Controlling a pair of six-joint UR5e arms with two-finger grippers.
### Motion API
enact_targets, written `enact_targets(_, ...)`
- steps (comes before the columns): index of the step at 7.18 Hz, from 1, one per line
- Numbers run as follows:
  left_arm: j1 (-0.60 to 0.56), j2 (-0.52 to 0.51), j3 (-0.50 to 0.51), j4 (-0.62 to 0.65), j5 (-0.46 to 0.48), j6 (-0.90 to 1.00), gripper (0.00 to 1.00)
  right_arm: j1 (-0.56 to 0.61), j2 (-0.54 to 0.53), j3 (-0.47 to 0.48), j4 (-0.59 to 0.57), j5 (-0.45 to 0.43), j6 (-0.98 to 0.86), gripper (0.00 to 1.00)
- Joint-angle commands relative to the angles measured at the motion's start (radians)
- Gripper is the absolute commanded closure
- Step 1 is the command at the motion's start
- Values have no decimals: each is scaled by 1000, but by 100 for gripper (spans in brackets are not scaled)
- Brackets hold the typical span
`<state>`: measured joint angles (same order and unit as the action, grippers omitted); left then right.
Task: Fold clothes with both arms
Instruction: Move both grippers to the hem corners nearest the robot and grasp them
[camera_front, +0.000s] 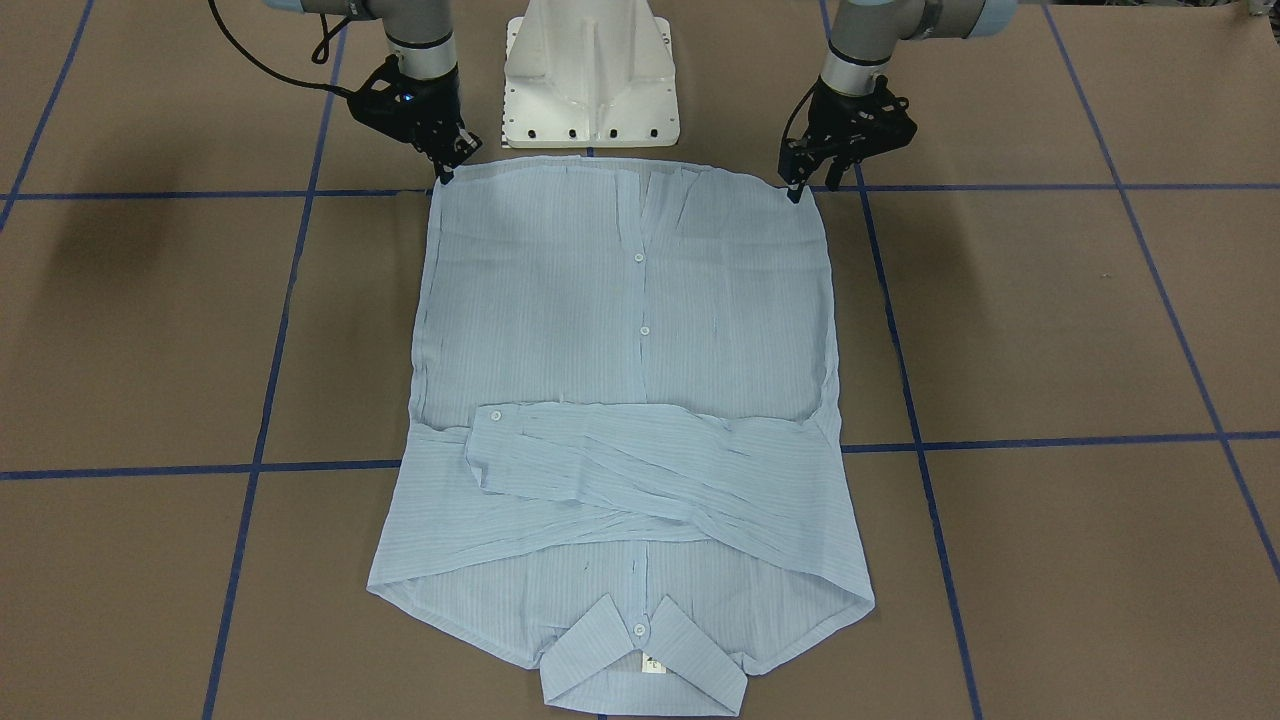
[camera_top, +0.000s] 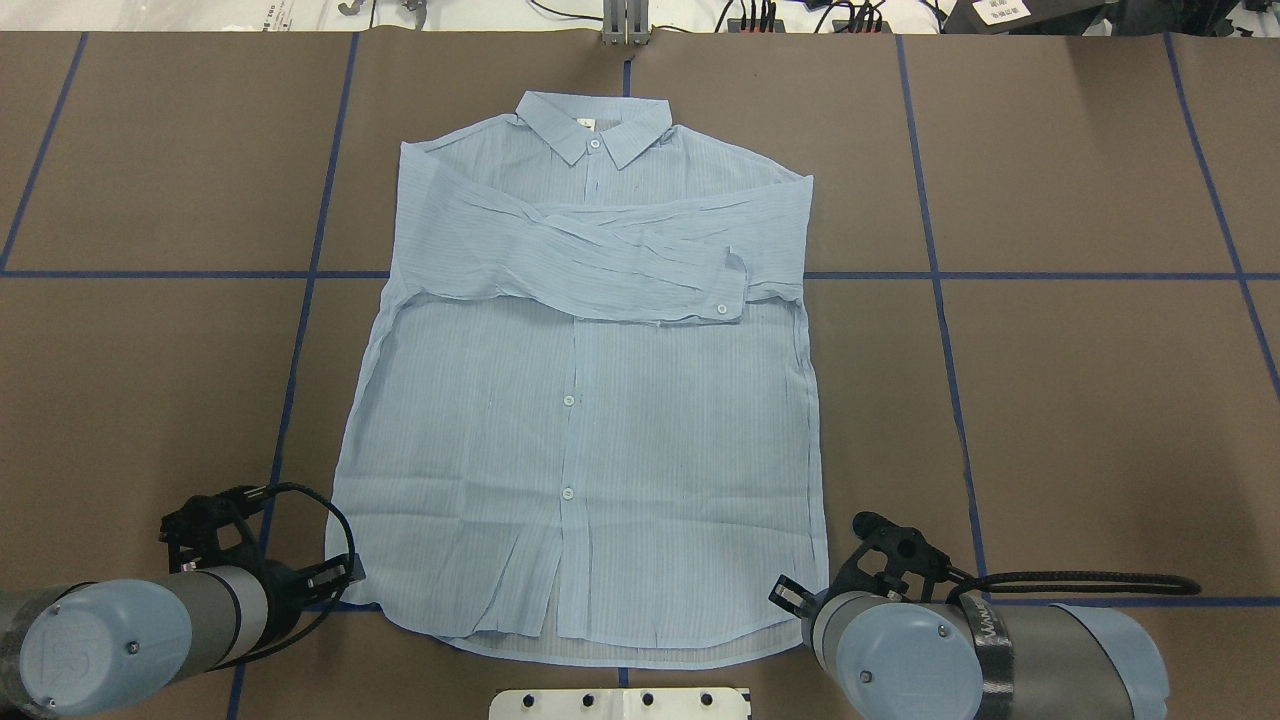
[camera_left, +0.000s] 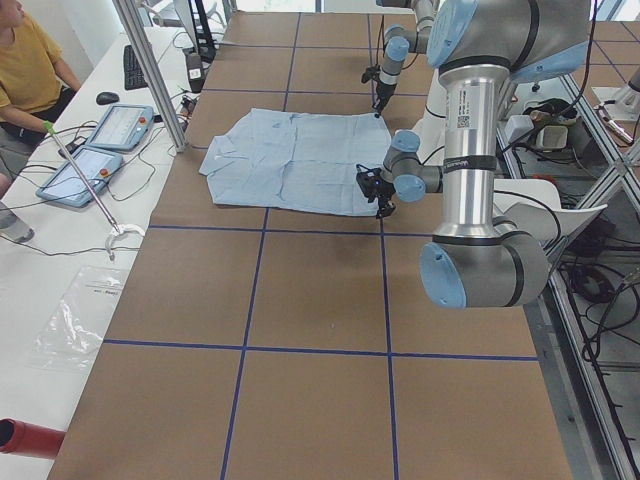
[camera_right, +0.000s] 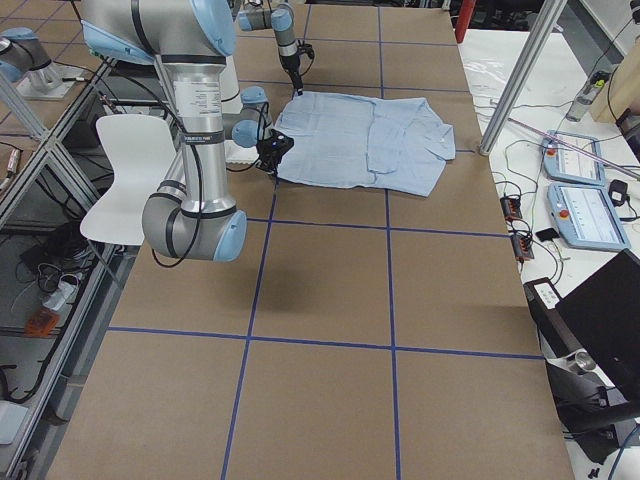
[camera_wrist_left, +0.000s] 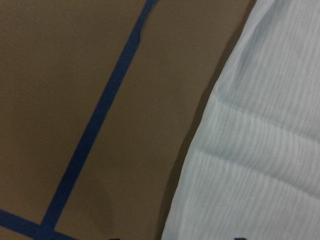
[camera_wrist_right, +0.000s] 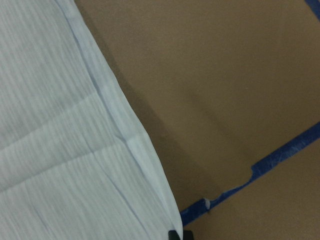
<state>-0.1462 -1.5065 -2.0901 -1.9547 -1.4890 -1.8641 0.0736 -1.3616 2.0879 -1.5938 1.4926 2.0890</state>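
Note:
The light-blue striped shirt (camera_front: 630, 330) lies flat and buttoned, its collar (camera_front: 645, 665) at the table's far side from me. Both sleeves (camera_top: 600, 260) are folded across the chest. My left gripper (camera_front: 795, 190) is down at the hem's left corner. In the left wrist view only two dark fingertip specks show at the bottom edge, apart, either side of the hem edge (camera_wrist_left: 200, 165), so it reads as open. My right gripper (camera_front: 445, 176) is at the other hem corner, and its black fingertips (camera_wrist_right: 175, 234) sit together on the cloth's very corner, shut on the shirt.
The white pedestal base (camera_front: 590, 80) stands just behind the hem between the two arms. Blue tape lines (camera_top: 300, 300) cross the brown table. In the exterior left view, a seated person (camera_left: 30, 70), two tablets (camera_left: 95, 150) and a hooked rod lie on the side bench.

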Motion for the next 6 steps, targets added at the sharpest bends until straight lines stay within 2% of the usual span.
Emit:
enact_targets(1,2,-12,5,0,0,-1,82,0,-1,0,0,0,0,100)
enact_targets(2,0,-14,2,0,-4,-1,100,0,-2,-2,0,2,0,100)
enact_targets(5,-1,-35,-10,0,-10,-1,100,0,-19,3,0,-3,0,100)
enact_targets(6,-1,-31,-45,0,-10,-18,100,-6,-30,26,-2,-5,6,100)
